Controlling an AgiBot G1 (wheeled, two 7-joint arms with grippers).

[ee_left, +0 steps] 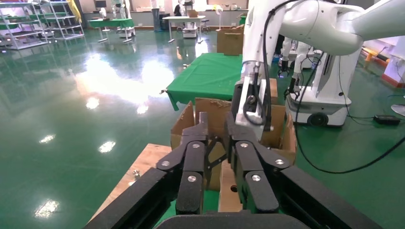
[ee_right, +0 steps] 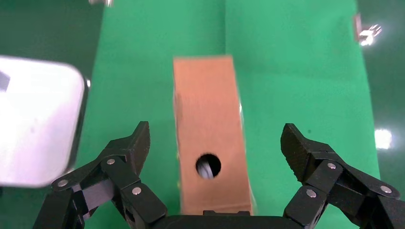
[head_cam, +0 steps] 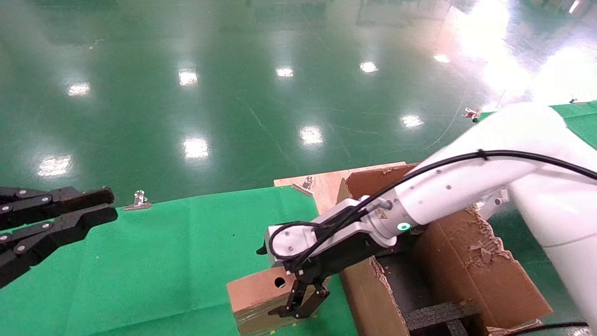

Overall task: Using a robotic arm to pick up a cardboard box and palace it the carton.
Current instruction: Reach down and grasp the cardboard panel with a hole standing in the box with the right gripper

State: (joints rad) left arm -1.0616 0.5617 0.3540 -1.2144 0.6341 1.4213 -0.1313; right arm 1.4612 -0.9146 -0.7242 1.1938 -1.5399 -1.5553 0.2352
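The small brown cardboard box (head_cam: 256,291) with a round hole lies on the green cloth, just left of the carton (head_cam: 466,261). The white robotic arm (head_cam: 447,186) reaches across the carton. Its right gripper (head_cam: 303,304) is open and empty, pointing down at the box's right end. In the right wrist view the box (ee_right: 210,119) lies between the spread fingers of the right gripper (ee_right: 215,143), not touching them. My left gripper (head_cam: 105,205) hovers at the far left, fingers nearly together and empty. It also shows in the left wrist view (ee_left: 216,121), facing the box (ee_left: 229,191) and the carton (ee_left: 212,109).
A green cloth (head_cam: 163,242) covers the table. A wooden board (head_cam: 326,179) lies under the carton's far side. Metal clips (head_cam: 138,199) (head_cam: 305,183) sit at the table's far edge. Black foam inserts (head_cam: 438,317) sit in the carton. Shiny green floor lies beyond.
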